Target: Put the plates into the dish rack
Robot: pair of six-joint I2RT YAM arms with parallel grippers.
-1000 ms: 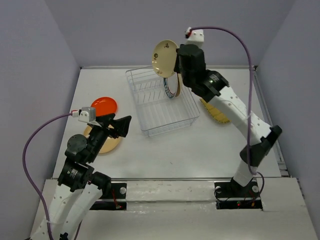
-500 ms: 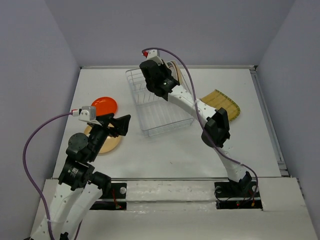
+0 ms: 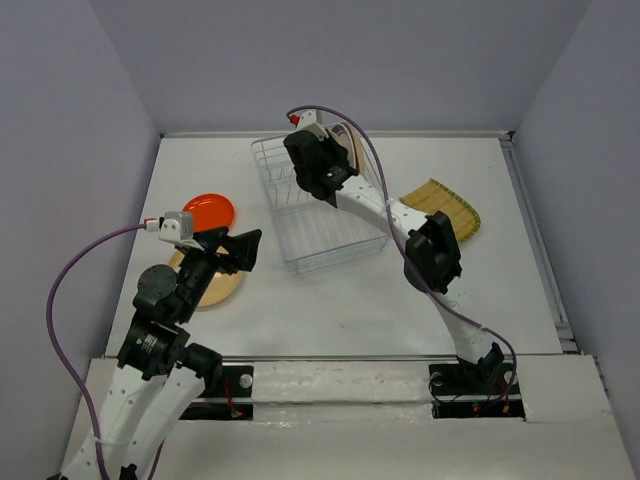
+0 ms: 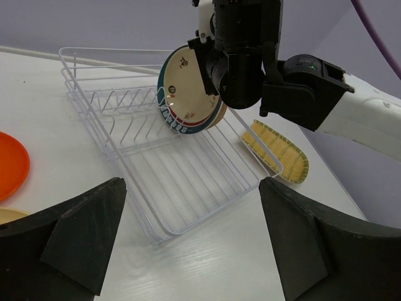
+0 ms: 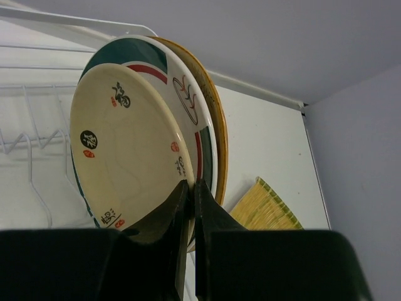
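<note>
- Down across the white surface the right arm has been swung since a second ago. Then it was held high with a plate lifted above the rack's far rim; now it is stretched low over the rack's far end.
- The dish rack is set slantwise in the middle of the surface, and its near rows of prongs are bare.
- The left arm is found at the near left, unmoved from a second ago.
- The left jaws are spread wide with nothing between them, and are held near the tan plate, which is partly covered by that arm in the top view.
- The striped plate, half hidden by the right arm before, is now seen almost whole, flat on the surface just right of the rack.
- The orange plate is laid flat left of the rack, just beyond the tan one.
- And there it is: the cream plate is pinched by its edge in the closed right jaws and held upright at the rack's far end.
- Right behind it the teal-rimmed plate is stood on edge, and behind that an ochre-edged plate; all three are packed face to face.
- Whether the cream plate's edge is seated between prongs cannot be told.
</note>
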